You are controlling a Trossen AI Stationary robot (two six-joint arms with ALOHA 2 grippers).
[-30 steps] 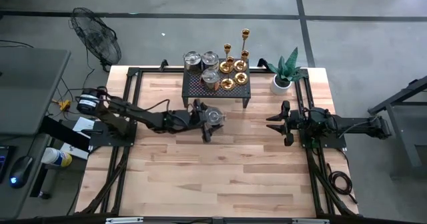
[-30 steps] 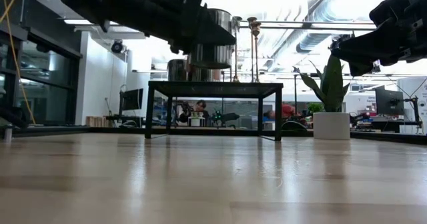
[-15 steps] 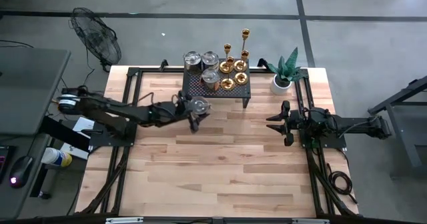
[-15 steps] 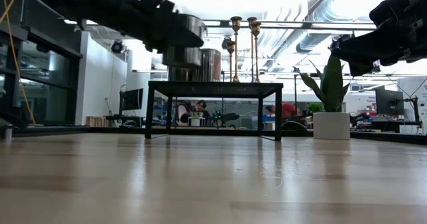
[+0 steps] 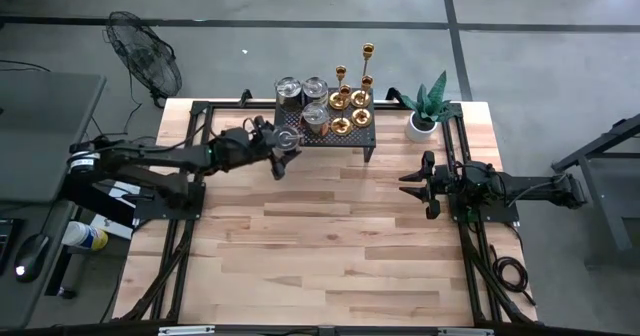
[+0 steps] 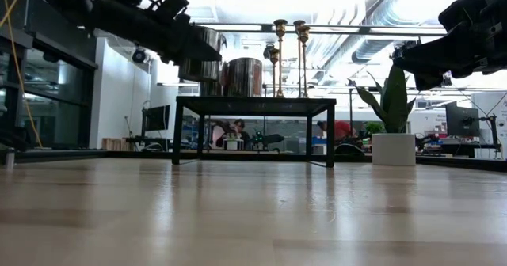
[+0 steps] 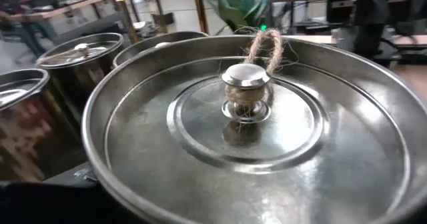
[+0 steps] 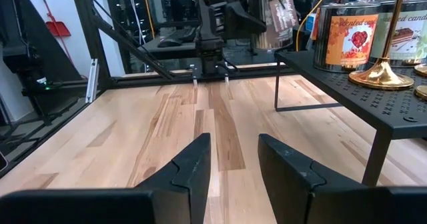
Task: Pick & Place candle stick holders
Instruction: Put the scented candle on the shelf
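Several gold candle stick holders (image 5: 352, 100) stand on their round bases on the right half of a black perforated rack (image 5: 366, 136); no gripper touches them. Their stems (image 6: 280, 56) show in the low view and one base (image 8: 384, 77) in the right wrist view. Three steel tins (image 5: 303, 92) stand on the rack's left half. My left gripper (image 5: 277, 144) is shut on another lidded steel tin (image 5: 289, 139) at the rack's near left corner. My right gripper (image 8: 233, 161) waits open at the table's right. My left gripper holds the tin by its side wall (image 6: 196, 56) below the lid, reaching in level from the table's left. The lid (image 7: 247, 124), with its twine-wrapped knob (image 7: 246, 84), hides the fingers in the wrist view. The tin is upright and lifted clear, about level with the rack's top.
A potted plant (image 5: 426, 114) stands at the table's far right corner beside the rack. A fan (image 5: 146, 56) stands beyond the far left corner. Bare wooden tabletop (image 5: 330, 246) spreads over the near half.
My left gripper has carried the tin from the table's middle toward the far left, up to the rack's near left corner, rising a little. The tin has stayed upright in the hold.
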